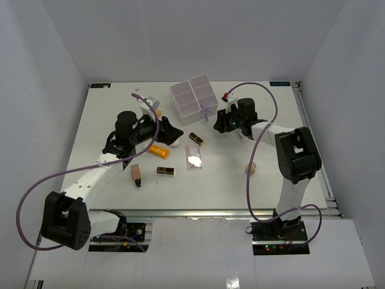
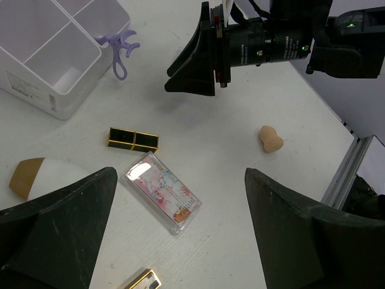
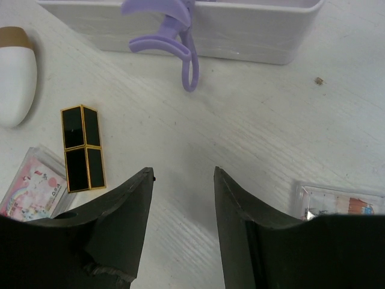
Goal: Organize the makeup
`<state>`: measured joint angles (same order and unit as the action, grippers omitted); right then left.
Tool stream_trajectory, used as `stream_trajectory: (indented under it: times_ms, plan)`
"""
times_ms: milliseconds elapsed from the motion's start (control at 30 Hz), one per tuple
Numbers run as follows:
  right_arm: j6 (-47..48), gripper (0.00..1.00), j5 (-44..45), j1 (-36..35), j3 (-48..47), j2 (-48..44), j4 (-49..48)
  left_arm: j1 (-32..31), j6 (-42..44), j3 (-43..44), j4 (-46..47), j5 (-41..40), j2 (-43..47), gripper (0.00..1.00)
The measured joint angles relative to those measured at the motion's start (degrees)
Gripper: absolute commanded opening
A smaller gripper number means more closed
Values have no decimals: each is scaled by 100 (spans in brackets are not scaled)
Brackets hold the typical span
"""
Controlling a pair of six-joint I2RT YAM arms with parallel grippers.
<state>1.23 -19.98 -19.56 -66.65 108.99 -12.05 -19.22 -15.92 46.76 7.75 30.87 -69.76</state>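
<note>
My left gripper (image 1: 174,132) is open wide and empty, hovering over the clear pink palette (image 1: 194,156), which lies between its fingers in the left wrist view (image 2: 161,191). My right gripper (image 1: 218,124) is open and empty, just above bare table near the purple eyelash curler (image 3: 177,36). A black-gold lipstick (image 1: 196,139) lies left of it (image 3: 84,147). A second lipstick (image 1: 166,171), the orange tube (image 1: 159,151), the tan bottle (image 1: 136,175) and a beige sponge (image 1: 252,168) lie apart on the table. A white-red packet (image 3: 340,201) peeks from behind the right finger.
The white six-compartment box (image 1: 194,95) stands at the back centre, with the curler (image 1: 206,111) against its front corner. A white egg-shaped item with a tan end (image 2: 36,177) lies by the left finger. A small grey-yellow object (image 1: 150,103) sits behind the left arm.
</note>
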Motion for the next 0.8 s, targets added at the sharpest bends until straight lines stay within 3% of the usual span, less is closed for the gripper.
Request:
stream_trajectory:
  times_ms: [800]
  plan:
    - [-1469, 51, -222, -8, -222, 1292, -2019, 0, 0, 0, 0, 36, -8, 98]
